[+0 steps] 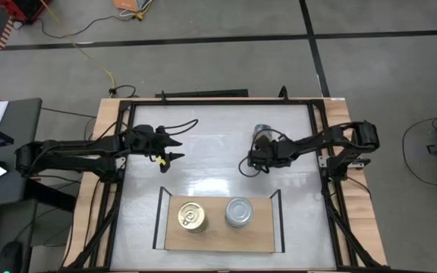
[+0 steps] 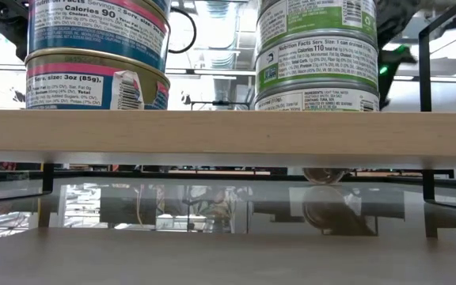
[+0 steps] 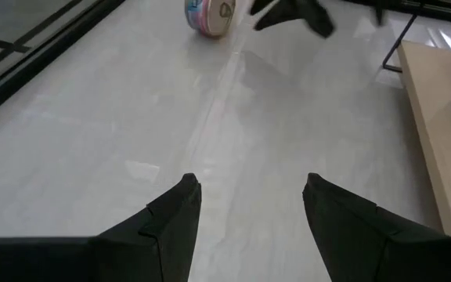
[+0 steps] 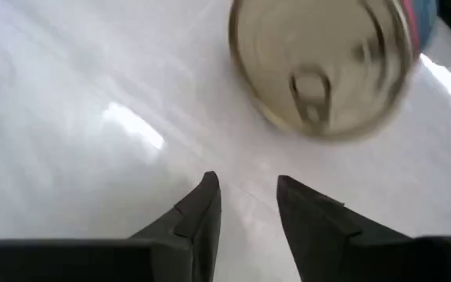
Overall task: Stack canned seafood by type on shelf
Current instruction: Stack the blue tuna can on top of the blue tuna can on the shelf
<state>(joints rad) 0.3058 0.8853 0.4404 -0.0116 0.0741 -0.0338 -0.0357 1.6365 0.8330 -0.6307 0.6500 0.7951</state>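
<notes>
From above, a glossy white tabletop [image 1: 218, 152] sits in a black metal frame on a pale wooden base, with grey floor, black tape lines and loose cables beyond it. A light wooden shelf board with thin black uprights [image 1: 218, 235] lies at the near edge, carrying 2 stacks: a gold-lidded round tin [image 1: 193, 218] on the left and a silver-grey-lidded round tin [image 1: 238, 212] on the right, just apart. The left gripper [image 1: 174, 150] hovers over the bare left half of the table, fingers spread and holding nothing. The right gripper [image 1: 253, 161] is right of centre, just beside a loose round tin [image 1: 262, 132] lying at the far side of it.

At table height, the shelf board [image 2: 228, 133] spans the width. On it stand the left stack of blue-and-pink-labelled tins [image 2: 93, 55] and the right stack of green-labelled tins [image 2: 317, 55]. Under the board the shiny surface mirrors the room, and a small round tin [image 2: 324, 174] shows far back.

The left wrist shows 2 dark fingers [image 3: 174, 215] well apart over empty white surface, a tilted pink-and-blue tin [image 3: 208, 16] far off, and the board's corner [image 3: 437, 133].

The right wrist shows its dark fingers [image 4: 202, 211] drawn near each other with only bare table between them, grasping nothing. The gold pull-tab lid of the tilted tin [image 4: 319, 63] lies beyond the tips; whether they touch I cannot tell.
</notes>
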